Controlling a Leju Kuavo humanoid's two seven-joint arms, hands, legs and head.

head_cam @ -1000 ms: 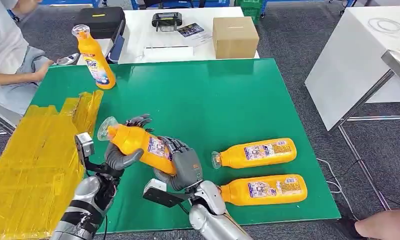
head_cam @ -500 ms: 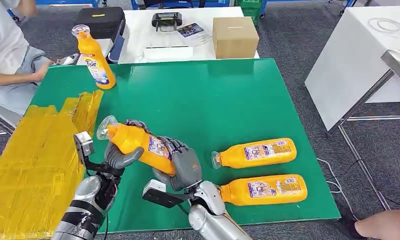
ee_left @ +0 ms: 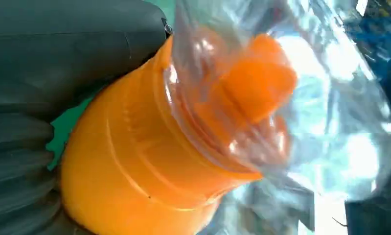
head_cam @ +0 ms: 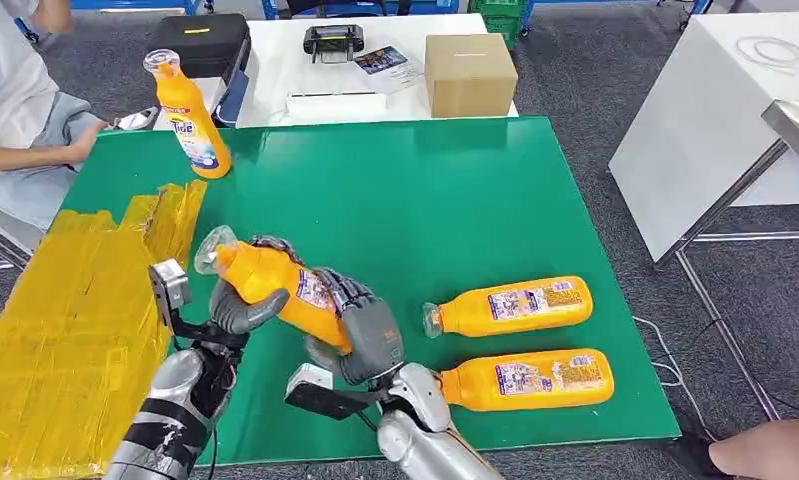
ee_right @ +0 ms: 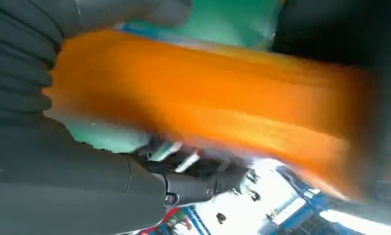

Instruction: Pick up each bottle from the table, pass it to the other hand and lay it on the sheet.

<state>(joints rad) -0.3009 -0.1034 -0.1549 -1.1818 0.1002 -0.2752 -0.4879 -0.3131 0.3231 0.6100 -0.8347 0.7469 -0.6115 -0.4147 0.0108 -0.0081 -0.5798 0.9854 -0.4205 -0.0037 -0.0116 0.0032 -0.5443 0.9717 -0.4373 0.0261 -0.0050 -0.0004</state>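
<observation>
While both hands (head_cam: 305, 315) grip bottle (head_cam: 275, 285), two bottles (head_cam: 515, 340) lie beside (touching neither).

orange bottle (head_cam: 275, 288) tilted, off table

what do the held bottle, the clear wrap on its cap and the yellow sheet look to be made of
Held bottle: likely glossy orange plastic; smooth moulded shoulder with soft highlights.
Clear wrap: thin transparent plastic film, crinkled and glinting over the orange cap.
Yellow sheet: shiny, wrinkled surface in overlapping strips, possibly tape or film; hard to tell.

Orange bottles (head_cam: 513, 306), seemingly blue-printed labels; green table (head_cam: 425, 200); yellow sheet (head_cam: 65, 330).
</observation>
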